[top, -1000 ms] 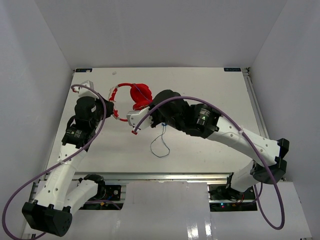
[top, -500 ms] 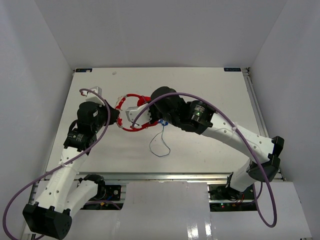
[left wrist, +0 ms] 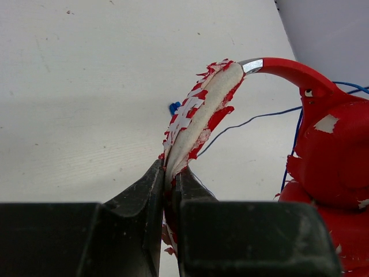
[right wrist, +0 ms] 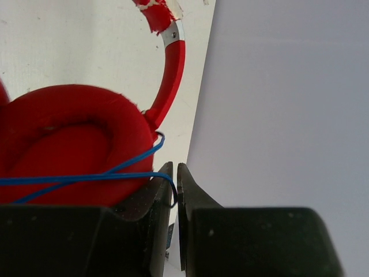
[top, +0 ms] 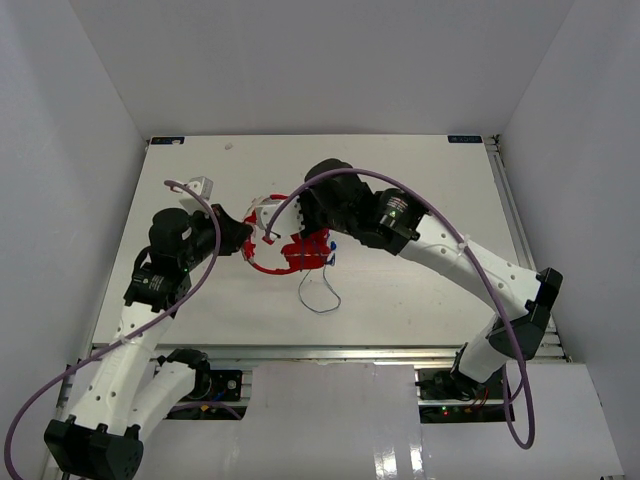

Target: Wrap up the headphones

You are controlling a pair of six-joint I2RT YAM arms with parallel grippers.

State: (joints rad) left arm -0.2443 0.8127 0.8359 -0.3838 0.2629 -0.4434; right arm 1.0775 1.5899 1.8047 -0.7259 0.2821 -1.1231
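Observation:
The red headphones (top: 296, 250) are held up over mid-table between my two grippers. My left gripper (top: 247, 241) is shut on the headband's worn red-and-white padding (left wrist: 199, 112), with its tips (left wrist: 170, 173) pinching the band edge-on. One earcup (left wrist: 337, 150) hangs at the right of that view. My right gripper (top: 271, 227) is just behind the headphones. In the right wrist view its jaws (right wrist: 174, 176) are shut on the thin blue cord (right wrist: 86, 178), which crosses a padded earcup (right wrist: 69, 133). The cord's loose loop (top: 320, 290) trails on the table toward me. The blue plug (left wrist: 174, 107) lies on the table.
White table (top: 420, 290) enclosed by grey walls, with a metal rail (top: 510, 210) along its right edge. Thick purple arm cables (top: 420, 195) arch over both arms. The right arm reaches across the table's middle.
The headphones have come a little toward me and to the right. My left gripper followed them right. My right wrist barely moved.

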